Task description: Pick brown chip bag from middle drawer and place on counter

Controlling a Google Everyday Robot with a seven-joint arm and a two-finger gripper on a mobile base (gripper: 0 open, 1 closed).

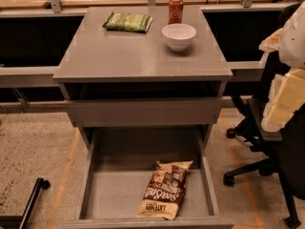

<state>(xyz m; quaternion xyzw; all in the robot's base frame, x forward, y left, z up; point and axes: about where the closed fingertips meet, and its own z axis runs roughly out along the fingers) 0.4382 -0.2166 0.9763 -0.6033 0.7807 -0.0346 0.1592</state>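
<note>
The brown chip bag [164,190] lies flat on the floor of the open middle drawer [114,190], right of centre, with its long side running front to back. The counter [128,56] is the grey top of the cabinet above it. My gripper [281,101] shows as a pale cream shape at the far right edge, beside the cabinet and level with the closed drawer front. It is well to the right of the bag and above it, and it holds nothing that I can see.
On the counter stand a white bowl [178,36], a red soda can [175,9] and a flat green bag [127,21] along the back. A black office chair [267,142] stands right of the cabinet. A black leg with a wheel [33,199] sits at the lower left.
</note>
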